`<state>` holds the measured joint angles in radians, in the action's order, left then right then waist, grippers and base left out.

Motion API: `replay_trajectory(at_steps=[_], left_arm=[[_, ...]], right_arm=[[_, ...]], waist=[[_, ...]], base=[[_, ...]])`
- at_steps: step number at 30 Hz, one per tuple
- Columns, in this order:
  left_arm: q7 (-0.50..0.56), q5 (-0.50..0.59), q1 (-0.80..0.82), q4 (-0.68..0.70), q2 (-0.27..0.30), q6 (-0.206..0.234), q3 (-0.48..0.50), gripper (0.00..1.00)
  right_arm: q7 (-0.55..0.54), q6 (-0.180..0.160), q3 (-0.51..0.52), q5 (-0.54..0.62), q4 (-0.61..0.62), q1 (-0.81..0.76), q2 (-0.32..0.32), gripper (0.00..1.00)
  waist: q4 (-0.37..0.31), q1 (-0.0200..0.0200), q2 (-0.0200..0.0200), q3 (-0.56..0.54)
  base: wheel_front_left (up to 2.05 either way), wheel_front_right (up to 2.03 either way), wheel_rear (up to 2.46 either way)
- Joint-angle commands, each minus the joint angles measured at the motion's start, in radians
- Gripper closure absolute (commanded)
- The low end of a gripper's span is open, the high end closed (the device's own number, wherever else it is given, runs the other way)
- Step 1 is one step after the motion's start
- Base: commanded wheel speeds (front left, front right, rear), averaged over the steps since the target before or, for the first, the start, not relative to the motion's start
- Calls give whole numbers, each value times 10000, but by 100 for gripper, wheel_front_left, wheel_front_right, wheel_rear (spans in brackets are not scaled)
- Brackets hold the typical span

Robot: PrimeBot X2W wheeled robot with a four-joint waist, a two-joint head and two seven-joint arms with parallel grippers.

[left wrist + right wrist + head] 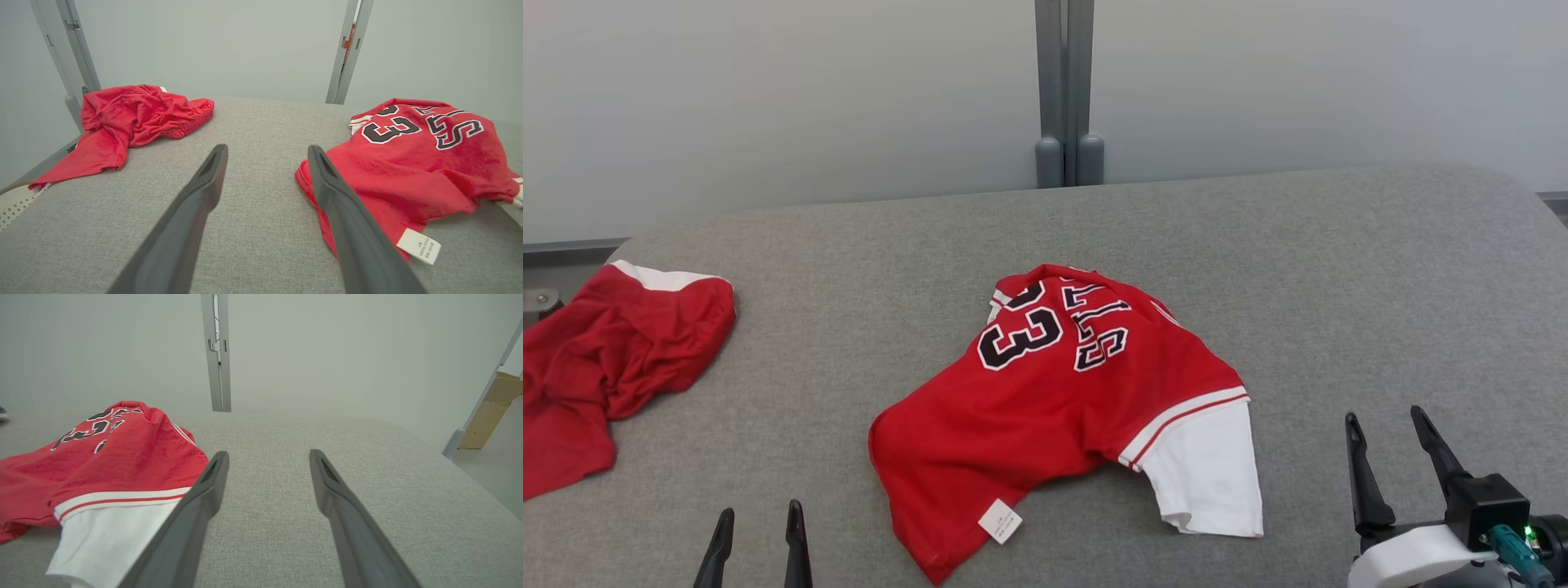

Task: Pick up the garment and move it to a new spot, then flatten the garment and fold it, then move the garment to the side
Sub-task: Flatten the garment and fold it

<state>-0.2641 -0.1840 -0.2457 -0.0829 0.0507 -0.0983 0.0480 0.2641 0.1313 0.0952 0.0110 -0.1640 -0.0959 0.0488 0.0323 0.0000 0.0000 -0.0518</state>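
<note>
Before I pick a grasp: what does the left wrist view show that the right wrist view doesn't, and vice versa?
Left wrist, not right: a crumpled red garment, a white label, the open left gripper. Right wrist, not left: a cardboard box off to the side, the open right gripper. Both: the red number 23 jersey lying on the grey padded table.

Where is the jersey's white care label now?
In the head view the care label sits on the near hem of the jersey, left of the white sleeve.
</note>
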Motion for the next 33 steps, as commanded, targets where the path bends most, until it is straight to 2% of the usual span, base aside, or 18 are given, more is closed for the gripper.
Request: replay_trajectory(at_steps=[1,4,7,11,14,17,20,28,33], left_arm=[[-4,125,86,-13,1,-73,-47,0],[-4,482,182,-59,2,-200,-301,0],[-4,597,217,-593,90,-256,-642,0],[635,473,505,-1291,375,-306,-1384,0],[1691,227,704,-1494,498,-329,-1962,0],[2765,-120,1018,-1517,723,-331,-2590,0],[3303,-398,1195,-1397,927,-322,-3008,0],[4001,-877,1156,-1089,1328,-323,-3448,0],[4004,-615,1313,-838,1590,-322,-3655,0]], right_arm=[[4,-11,-41,-73,135,161,29,0],[3,-11,-266,-527,213,301,23,0],[-44,-11,-705,-792,-697,479,22,0],[-1513,-14,-1377,-860,-1527,963,45,0],[-2905,-14,-1728,-1114,-1890,1167,33,0],[-4581,-12,-2161,-776,-2344,1306,22,0],[-5347,-12,-2330,-510,-2331,1465,49,0],[-5830,-12,-2591,-595,-2023,1456,33,0],[-5821,-12,-2597,-610,-1908,1436,30,0]], waist=[[-10,0,0,8],[-58,0,0,19],[-86,0,0,-4],[-126,0,0,37],[-134,0,0,144],[-90,0,0,316],[-74,0,0,433],[-95,0,0,718],[-105,0,0,812]], base=[[0,0,0],[0,0,0],[0,0,0],[0,0,0],[0,0,0],[0,0,0],[0,0,0],[0,0,0],[0,0,0]])
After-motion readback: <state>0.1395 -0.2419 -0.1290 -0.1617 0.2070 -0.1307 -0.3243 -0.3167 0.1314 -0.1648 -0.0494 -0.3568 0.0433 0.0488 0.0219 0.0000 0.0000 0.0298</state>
